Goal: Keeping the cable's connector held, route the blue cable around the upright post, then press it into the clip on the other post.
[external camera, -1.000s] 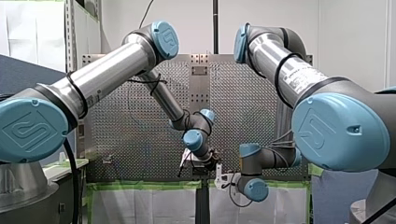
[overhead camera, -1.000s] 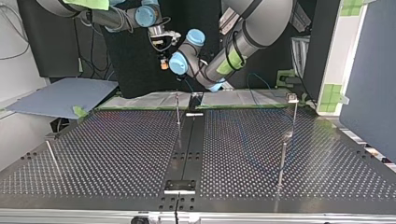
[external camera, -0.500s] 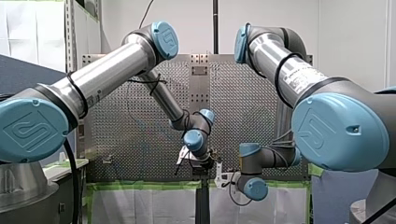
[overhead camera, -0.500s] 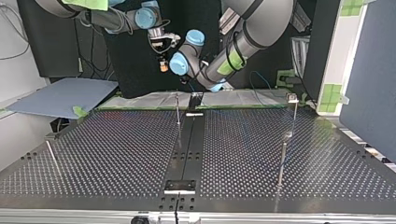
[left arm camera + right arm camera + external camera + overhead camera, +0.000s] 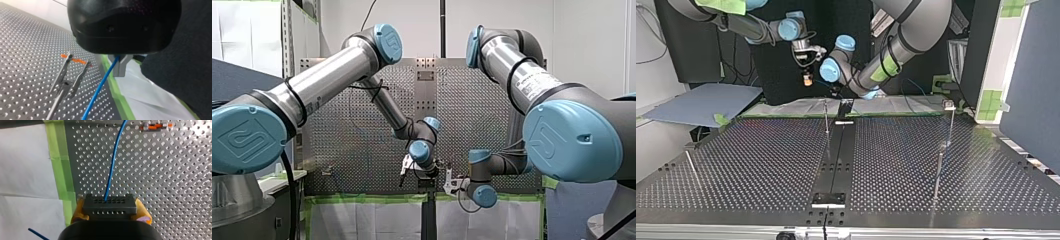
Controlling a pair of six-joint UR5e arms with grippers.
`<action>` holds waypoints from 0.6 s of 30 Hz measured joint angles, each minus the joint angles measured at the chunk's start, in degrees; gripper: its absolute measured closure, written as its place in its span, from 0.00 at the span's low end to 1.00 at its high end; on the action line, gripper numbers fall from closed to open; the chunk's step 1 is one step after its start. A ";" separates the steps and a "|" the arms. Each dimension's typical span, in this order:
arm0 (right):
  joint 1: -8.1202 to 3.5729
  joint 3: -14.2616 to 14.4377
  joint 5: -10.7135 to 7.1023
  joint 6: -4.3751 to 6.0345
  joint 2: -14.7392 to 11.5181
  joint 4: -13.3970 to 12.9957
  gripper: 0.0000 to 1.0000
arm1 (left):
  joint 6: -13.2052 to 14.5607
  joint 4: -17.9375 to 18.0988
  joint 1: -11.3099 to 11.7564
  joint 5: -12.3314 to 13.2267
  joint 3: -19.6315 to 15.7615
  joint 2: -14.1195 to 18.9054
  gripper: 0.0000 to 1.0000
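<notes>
Since a second ago my right claw (image 5: 448, 180) has lifted a little and moved away from my left claw (image 5: 404, 167). In the front view the two hang side by side at the lower edge of the table (image 5: 352, 140), too small there for me to read their fingers.

From the top view my right claw sits lower than before, its orange pads showing against the dark backdrop (image 5: 776, 75) beyond the table's far edge. My left claw is lost in that dark under its wrist. One thin post (image 5: 826, 118) stands at the middle of the far edge. Another (image 5: 950, 125), with a small head, stands at the view's right; whether that head is the clip I cannot tell.

In the left wrist view my metal fingers (image 5: 122, 67) are pressed together around the blue cable (image 5: 98, 90), which runs out between them beside the green tape (image 5: 117, 92). A forked metal piece (image 5: 63, 80) with orange tips shows ahead, to one side of the cable.

In the right wrist view my yellow pads (image 5: 76, 211) pinch the black connector (image 5: 109, 205) from both sides. The cable leaves its top and is cut off at the edge.
</notes>
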 joint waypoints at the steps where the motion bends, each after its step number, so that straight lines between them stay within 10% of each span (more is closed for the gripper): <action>1: -0.18 -0.14 -0.05 0.05 0.00 0.05 1.00 | 0.04 0.29 0.11 -0.16 0.01 0.00 0.99; 18: -3.25 -2.62 -2.41 0.46 0.00 1.61 1.00 | 1.55 2.12 1.73 -1.13 0.02 -0.03 0.99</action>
